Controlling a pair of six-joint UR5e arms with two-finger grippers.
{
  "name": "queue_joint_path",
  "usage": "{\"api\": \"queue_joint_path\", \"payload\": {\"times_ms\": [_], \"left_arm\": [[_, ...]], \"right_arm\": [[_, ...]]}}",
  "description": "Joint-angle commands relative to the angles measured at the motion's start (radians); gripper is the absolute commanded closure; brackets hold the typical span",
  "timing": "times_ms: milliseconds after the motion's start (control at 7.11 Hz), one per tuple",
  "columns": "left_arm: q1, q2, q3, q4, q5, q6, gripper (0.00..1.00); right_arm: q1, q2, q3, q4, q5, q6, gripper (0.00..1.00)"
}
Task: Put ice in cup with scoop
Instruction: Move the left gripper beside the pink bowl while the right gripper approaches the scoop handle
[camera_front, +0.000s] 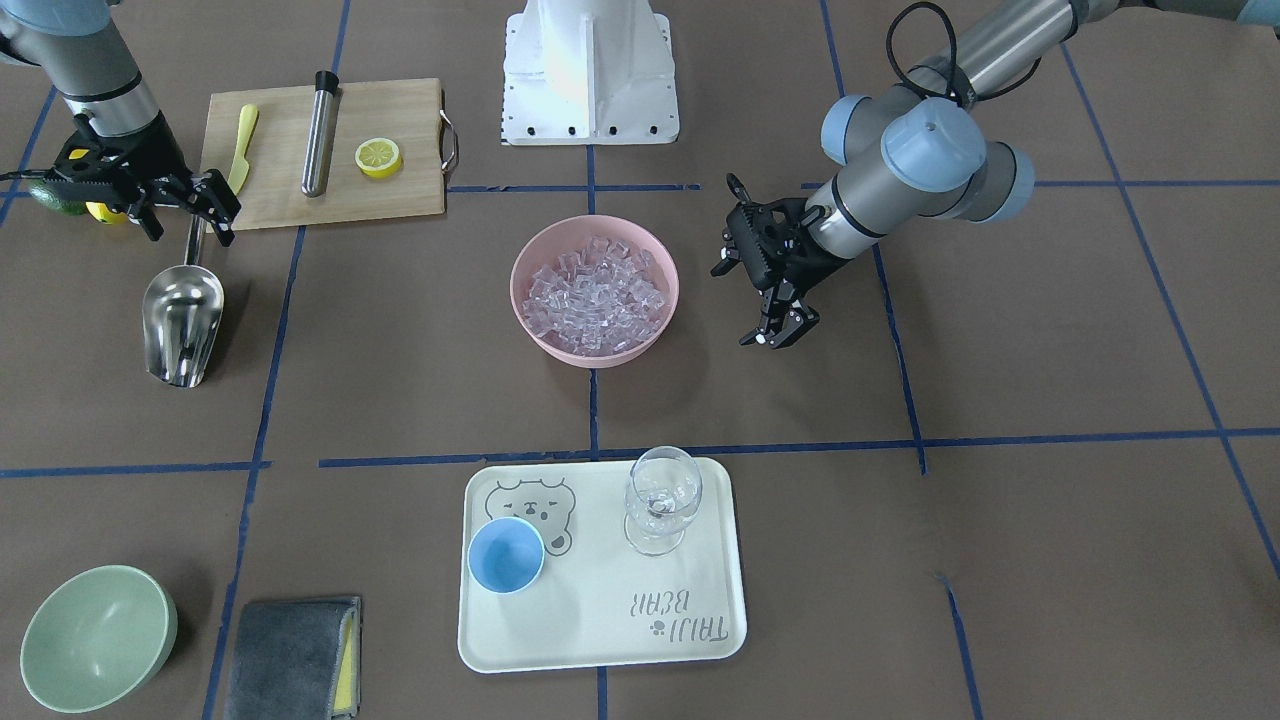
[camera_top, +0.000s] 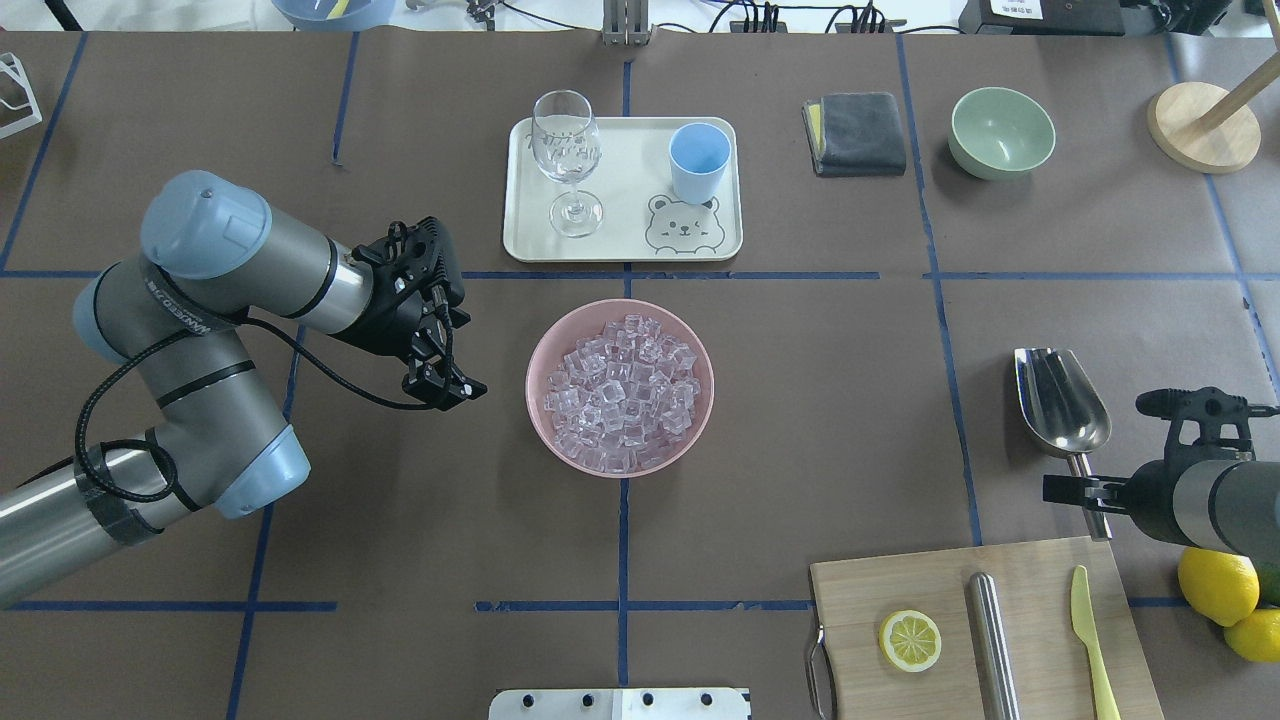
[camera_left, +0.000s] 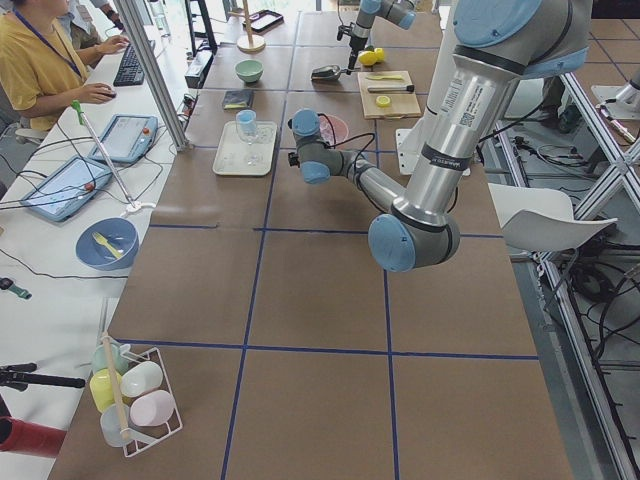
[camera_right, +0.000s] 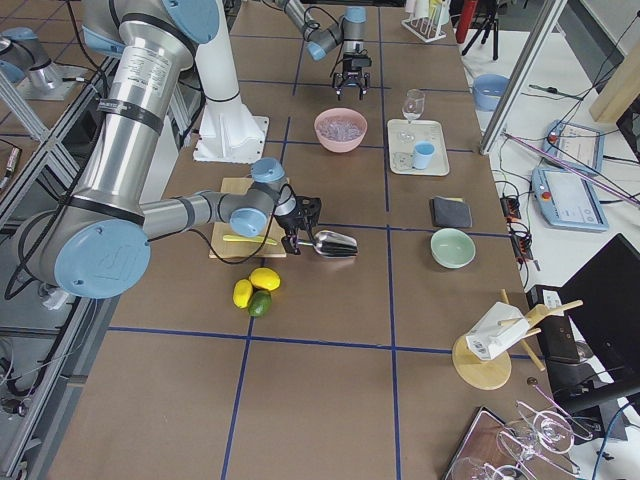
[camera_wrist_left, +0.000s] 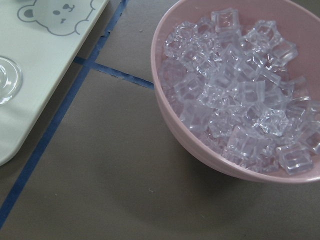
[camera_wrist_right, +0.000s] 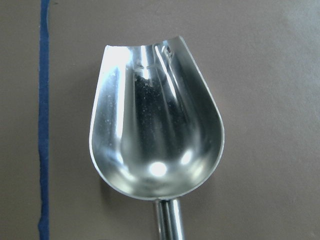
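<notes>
Currently, the right gripper hangs low over the table with its jaws spread wide, one on either side of the thin handle of the scoop. It is not clamped on the handle. The scoop lies flat on the table just beside the wooden cutting board, with its handle towards the robot. Its trough faces up and shows bare polished metal. The left gripper points down just beside the pink bowl; its jaws stand apart and hold nothing.

Containers, in descending size:
- The cream tray sits across the table from the robot and carries the wine glass and the cup
- The pink bowl at the table centre holds all the ice, heaped nearly to the rim and well apart from the scoop
- The green bowl stands upright near the grey cloth
- The wine glass stands upright on the tray
- The cup stands upright on the tray over the bear print, apart from the glass, with its blue floor bare
</notes>
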Motion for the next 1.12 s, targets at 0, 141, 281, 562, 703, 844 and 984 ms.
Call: {"api": "queue_joint_path", "payload": {"times_ms": [0, 141, 281, 562, 703, 844, 984], "left_arm": [[0.000, 0.001, -0.001, -0.001, -0.002, 0.001, 0.00], [0.000, 0.001, -0.001, -0.001, -0.002, 0.001, 0.00], [0.000, 0.001, -0.001, -0.001, -0.002, 0.001, 0.00], [0.000, 0.004, 0.005, 0.001, -0.002, 0.009, 0.00], [0.003, 0.001, 0.011, -0.002, 0.001, 0.012, 0.00], [0.030, 0.001, 0.011, -0.002, 0.003, 0.012, 0.00], [0.064, 0.001, 0.014, -0.033, 0.004, 0.012, 0.00]], "right_arm": [[-0.040, 0.000, -0.020, 0.005, -0.031, 0.007, 0.18], [-0.040, 0.001, -0.034, 0.007, -0.047, 0.008, 0.57], [-0.040, 0.001, -0.034, 0.008, -0.053, 0.008, 1.00], [-0.037, 0.000, -0.002, 0.017, -0.076, 0.005, 1.00], [-0.034, -0.008, 0.033, 0.019, -0.077, 0.005, 1.00], [-0.028, -0.029, 0.075, 0.019, -0.074, -0.033, 1.00], [-0.021, -0.029, 0.111, 0.016, -0.059, -0.105, 1.00]]}}
